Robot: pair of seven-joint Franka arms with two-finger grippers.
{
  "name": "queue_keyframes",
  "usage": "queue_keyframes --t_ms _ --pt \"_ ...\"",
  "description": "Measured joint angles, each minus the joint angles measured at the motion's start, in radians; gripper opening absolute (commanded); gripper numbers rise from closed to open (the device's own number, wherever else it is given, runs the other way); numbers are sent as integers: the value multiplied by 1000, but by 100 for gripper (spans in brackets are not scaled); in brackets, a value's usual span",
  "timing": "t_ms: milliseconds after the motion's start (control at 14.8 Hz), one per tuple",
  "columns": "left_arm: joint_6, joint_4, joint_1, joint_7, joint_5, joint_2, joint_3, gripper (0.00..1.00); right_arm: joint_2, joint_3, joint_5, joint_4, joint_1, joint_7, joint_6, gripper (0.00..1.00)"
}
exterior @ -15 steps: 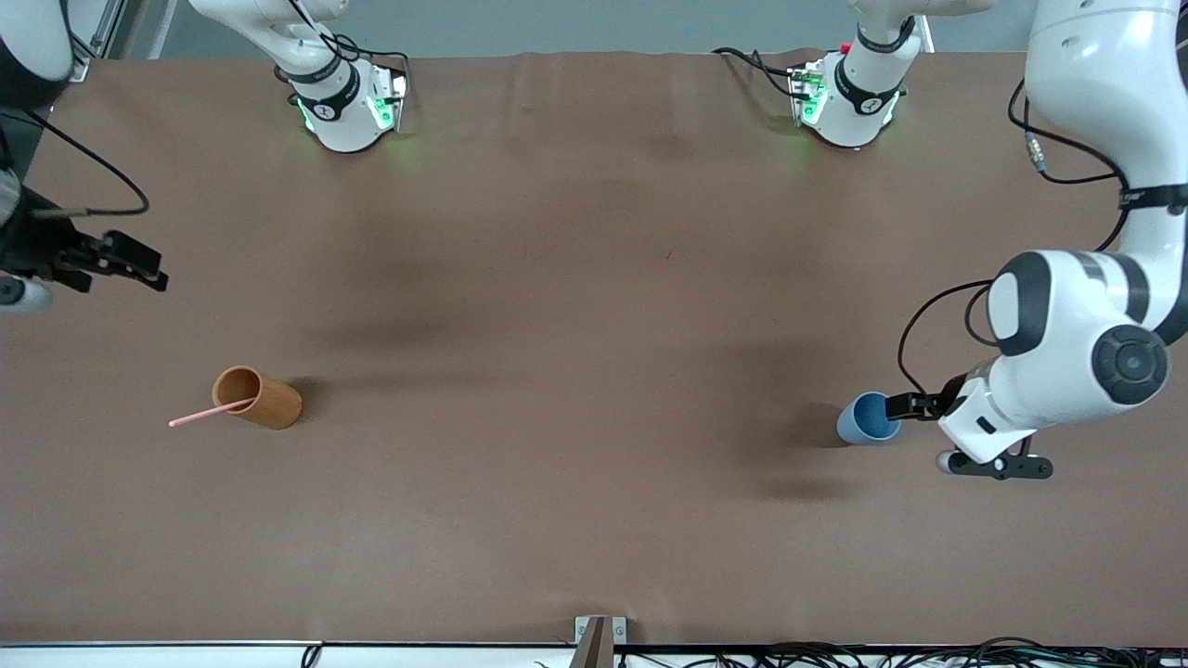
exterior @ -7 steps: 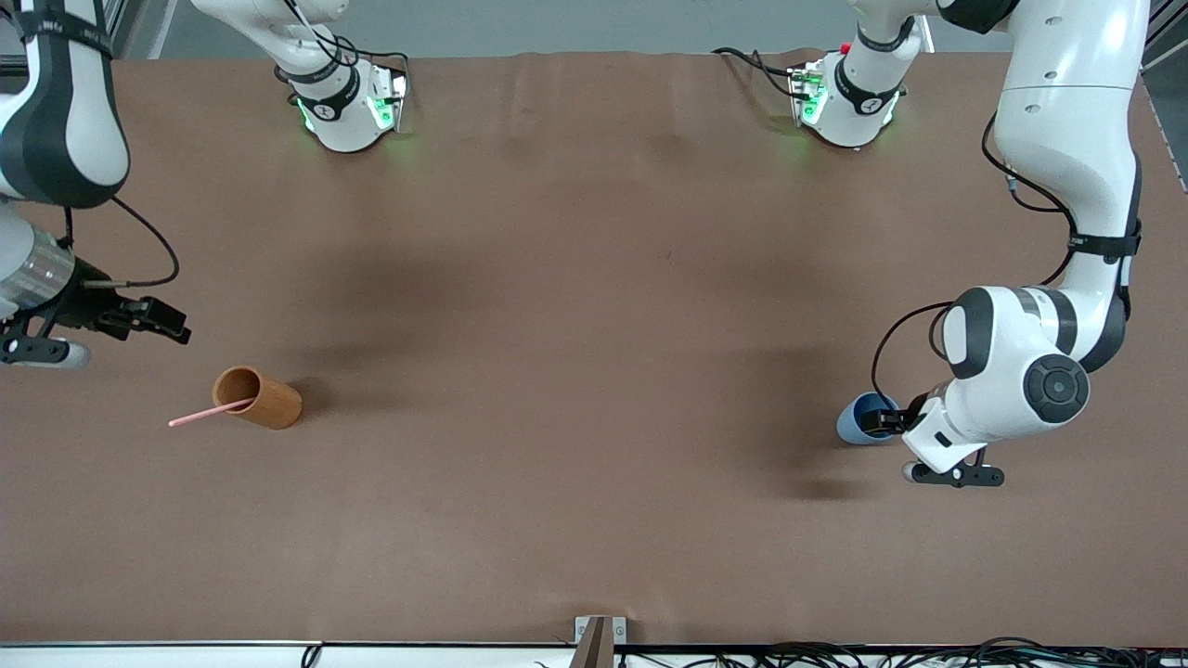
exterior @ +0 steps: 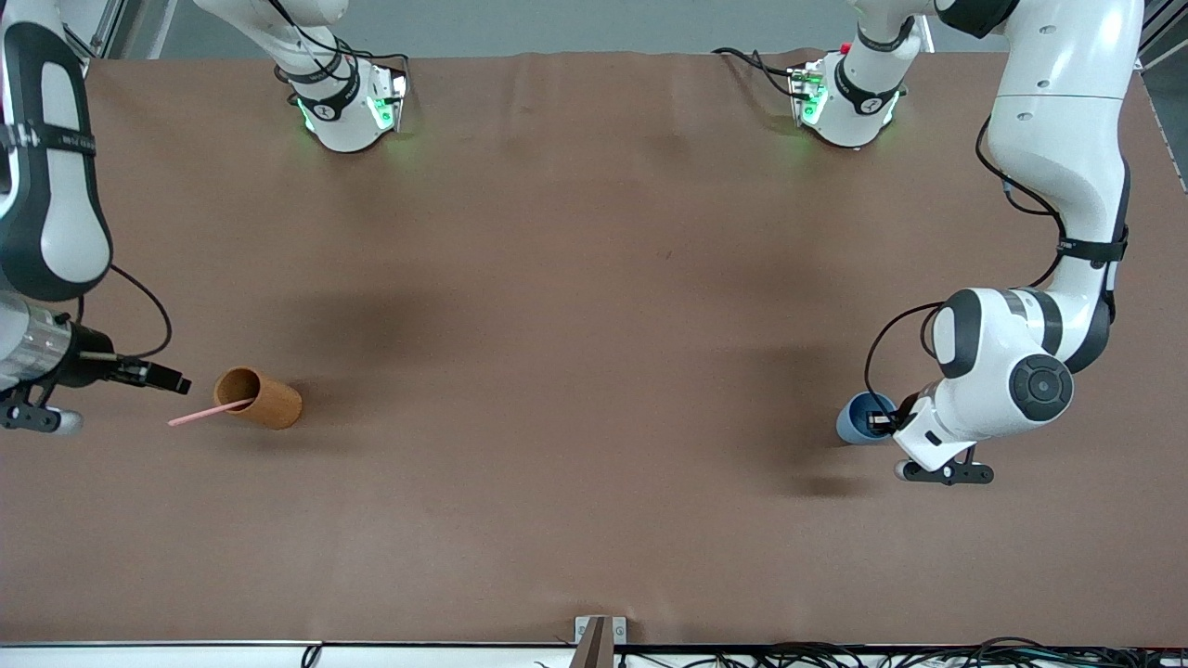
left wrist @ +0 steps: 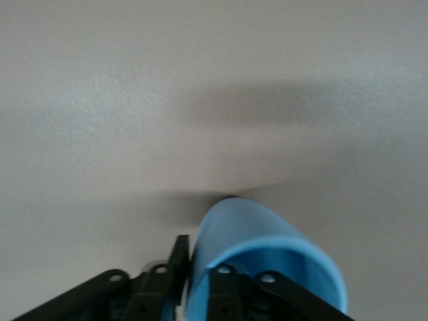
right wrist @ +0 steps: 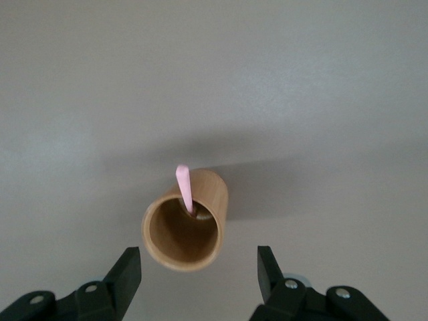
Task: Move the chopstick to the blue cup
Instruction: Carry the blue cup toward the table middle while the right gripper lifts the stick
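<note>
The pale-pink chopstick (exterior: 199, 415) leans in the orange-brown wooden cup (exterior: 259, 397) toward the right arm's end of the table, its free end sticking out over the rim. It also shows in the right wrist view (right wrist: 184, 188), inside the wooden cup (right wrist: 187, 229). My right gripper (exterior: 173, 379) is open and empty, beside the wooden cup and just above the stick's free end (right wrist: 197, 269). The blue cup (exterior: 860, 417) stands toward the left arm's end. My left gripper (exterior: 878, 422) is shut on the blue cup's wall (left wrist: 267, 244), one finger outside (left wrist: 179, 257), one inside.
The brown table cloth (exterior: 575, 306) is bare between the two cups. The arms' bases (exterior: 348, 107) stand along the edge farthest from the front camera. A small metal bracket (exterior: 599, 635) sits at the edge nearest the front camera.
My right gripper has moved toward the front camera and come down beside the wooden cup. My left arm's wrist has shifted closer in on the blue cup. Both cups have stayed put.
</note>
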Motion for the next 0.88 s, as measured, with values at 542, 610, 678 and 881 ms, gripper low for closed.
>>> queue_keyframes --t_ms 542,610,678,881 --pt "-16 19 -26 -527 112 -97 -234 0 71 3 2 72 6 89 0 35" --pt "-16 20 -41 -638 159 -93 -281 0 77 3 2 80 6 94 0 35" --pt "-17 20 -61 -738 205 -84 -319 0 85 3 2 86 6 98 0 35" --pt "-14 40 -130 -938 268 -31 -391 0 105 3 2 96 6 105 0 34"
